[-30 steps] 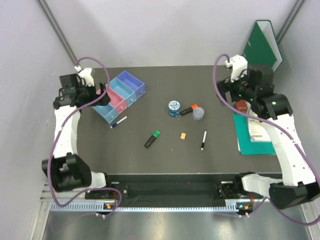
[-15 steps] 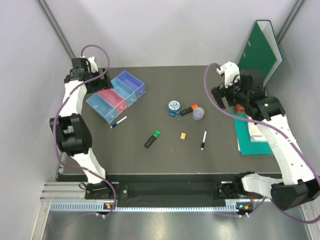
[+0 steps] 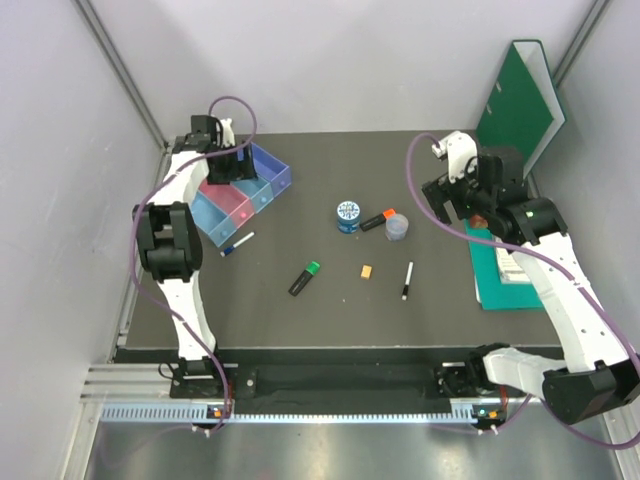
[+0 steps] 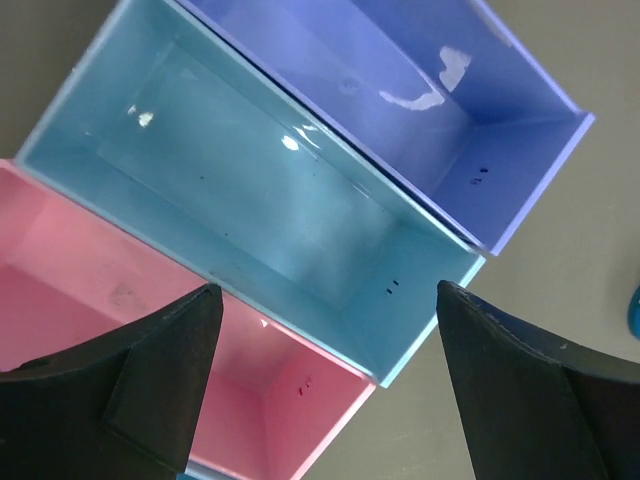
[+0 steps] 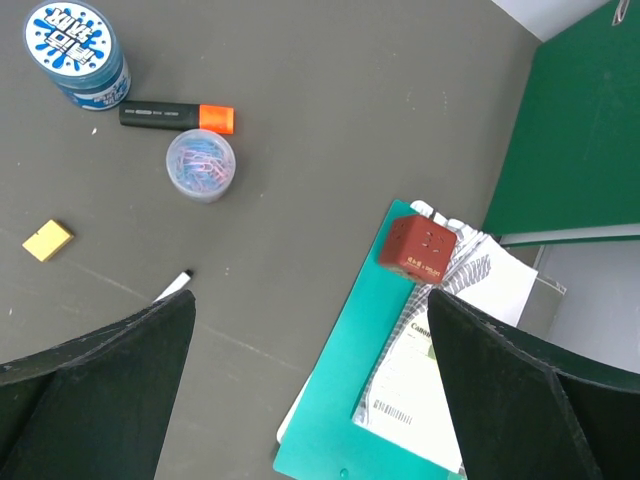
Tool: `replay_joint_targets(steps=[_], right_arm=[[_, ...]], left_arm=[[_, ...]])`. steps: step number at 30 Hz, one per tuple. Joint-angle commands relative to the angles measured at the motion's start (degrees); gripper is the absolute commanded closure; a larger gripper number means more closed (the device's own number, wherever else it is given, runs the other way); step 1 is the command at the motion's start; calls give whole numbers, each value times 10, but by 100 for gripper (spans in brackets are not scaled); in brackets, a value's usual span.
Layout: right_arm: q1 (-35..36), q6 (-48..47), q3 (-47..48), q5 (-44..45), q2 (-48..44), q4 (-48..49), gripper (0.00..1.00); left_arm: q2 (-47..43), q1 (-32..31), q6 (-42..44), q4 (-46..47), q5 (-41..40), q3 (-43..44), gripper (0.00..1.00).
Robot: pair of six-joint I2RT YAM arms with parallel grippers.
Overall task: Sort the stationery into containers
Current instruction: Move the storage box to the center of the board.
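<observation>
No word or number can be read with certainty. On the lid of the blue round tin [image 5: 77,40], bold dark-blue lettering is printed across a blue splash shape, but the letters are not resolved. A line of fine white print is carried along the black barrel of the orange-capped highlighter [image 5: 175,116], too small to be read. On the white printed sheet [image 5: 450,380], lines of small text and a barcode-like strip near its lower edge are seen, all illegible. Tiny dark marks are found on the inner end walls of the purple tray [image 4: 380,60], the light blue tray [image 4: 250,200] and the pink tray [image 4: 80,270]; they cannot be deciphered.
</observation>
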Motion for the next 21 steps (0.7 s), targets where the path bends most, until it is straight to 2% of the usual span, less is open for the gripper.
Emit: replay_joint_targets(steps=[1,11,21], right_arm=[[10,3,7,4,-14,14,0],[9,10,11,-1,-4,22,0],[10,15,10,-7,-5,16,0]], left_arm=[[6,3,11,9,-21,20,8],[2,0,15,19,-36,-12,11],[64,-19,46,32,-67,4,19]])
